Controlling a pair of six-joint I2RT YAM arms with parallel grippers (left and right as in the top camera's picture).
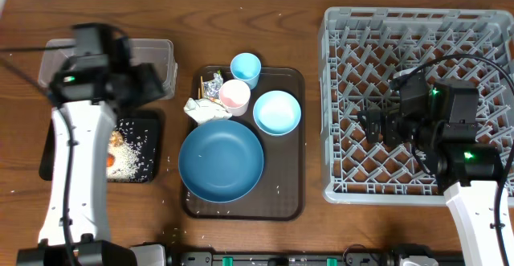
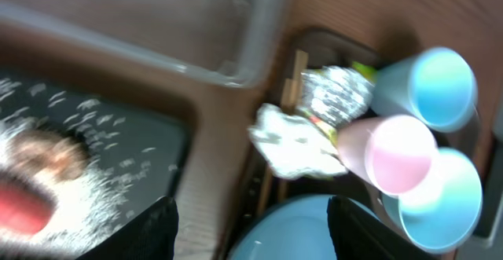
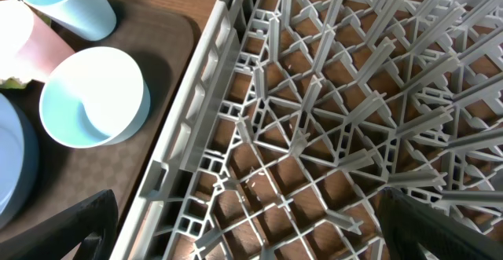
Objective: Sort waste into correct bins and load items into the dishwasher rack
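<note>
Grey rack (image 1: 418,18) on the right, big blue bowl (image 1: 221,160) in the middle

Your grey rack sits by the right edge. The big blue bowl sits on the brown tray (image 1: 289,182) near the front edge. Your left gripper (image 2: 247,235) and right gripper (image 3: 251,228) are wide apart, holding nothing.

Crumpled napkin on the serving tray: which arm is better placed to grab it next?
Probably left. Its open jaws hang close beside the napkin; the right arm's jaws are over the dishwasher rack, beyond the serving tray.
</note>
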